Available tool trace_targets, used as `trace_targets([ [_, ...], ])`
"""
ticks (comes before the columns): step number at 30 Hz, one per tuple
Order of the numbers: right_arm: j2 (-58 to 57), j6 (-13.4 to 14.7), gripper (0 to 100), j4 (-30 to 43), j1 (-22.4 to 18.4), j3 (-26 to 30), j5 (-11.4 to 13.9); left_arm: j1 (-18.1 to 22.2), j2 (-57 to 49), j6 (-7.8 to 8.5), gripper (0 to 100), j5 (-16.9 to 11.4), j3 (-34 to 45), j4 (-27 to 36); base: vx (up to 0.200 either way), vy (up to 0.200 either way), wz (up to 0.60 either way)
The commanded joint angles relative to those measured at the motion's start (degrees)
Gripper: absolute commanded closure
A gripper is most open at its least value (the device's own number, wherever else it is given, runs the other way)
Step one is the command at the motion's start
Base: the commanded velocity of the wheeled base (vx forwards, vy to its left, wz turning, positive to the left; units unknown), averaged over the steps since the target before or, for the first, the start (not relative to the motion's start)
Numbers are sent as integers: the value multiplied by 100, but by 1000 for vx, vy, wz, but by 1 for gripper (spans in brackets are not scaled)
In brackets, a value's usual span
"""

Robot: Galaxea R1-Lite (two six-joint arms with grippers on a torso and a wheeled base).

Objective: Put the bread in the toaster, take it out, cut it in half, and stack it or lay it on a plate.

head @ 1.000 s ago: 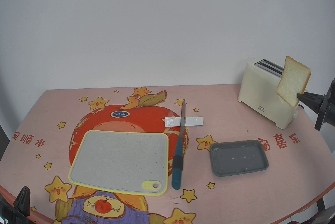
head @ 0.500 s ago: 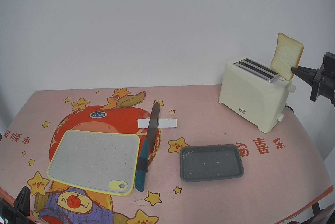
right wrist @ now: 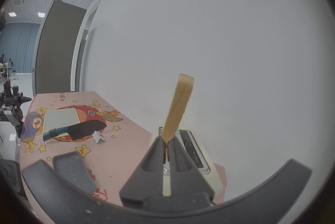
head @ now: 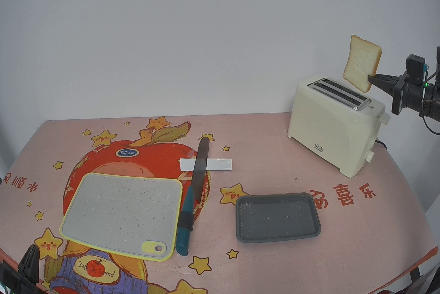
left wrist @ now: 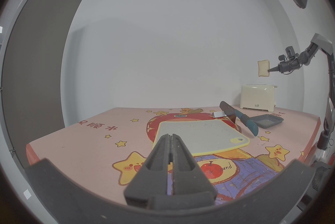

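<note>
- Where the head view looks down, a pink counter (head: 403, 226) with a cartoon apple print carries everything but the bread.
- Cream two-slot toaster (head: 332, 125) stands at the far right of the counter, both slots empty.
- Grey cutting board (head: 121, 214) with a yellow rim lies flat near the front left, over the apple print.
- Dark grey plate (head: 277, 217), rectangular and speckled with crumbs, sits between board and toaster, apart from both.
- Knife (head: 190, 205) lies just beside the board's right edge, teal handle toward the front, dark blade crossing a white block.
- Bread (head: 362, 63), one pale slice, hangs on edge in the air above the toaster's right end, clear of the slots, slightly tilted.
- Right tool (head: 370, 76) comes in level from the right and pinches the slice's lower corner.
- Left tool (left wrist: 171, 137) sits low at the counter's front left corner, pads pressed together on nothing.
- White block (head: 220, 164) rests flat under the blade, behind the plate.
</note>
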Motion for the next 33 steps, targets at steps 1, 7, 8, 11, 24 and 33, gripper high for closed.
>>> trace_targets([
  [1, 447, -109, 100, -34, -44, -139, 42, -1, -93, -1, 100, 1, 101, -1, 0, 0, 0],
  [7, 719, -346, 100, 1, -176, -350, 156, -1, -93, -1, 100, 1, 101, -1, 0, 0, 0],
  [8, 745, -364, 100, 1, -193, -367, 174, -1, -93, -1, 100, 1, 101, -1, 0, 0, 0],
  [11, 877, -434, 100, 10, -273, -482, 209, -1, -93, -1, 100, 1, 101, -1, 0, 0, 0],
  [24, 1000, -478, 100, 10, -229, -587, 367, -1, -93, -1, 100, 1, 101, 8, 0, 0, 0],
  [33, 1027, -540, 100, 18, -220, -578, 376, -1, -93, -1, 100, 1, 101, 8, 0, 0, 0],
])
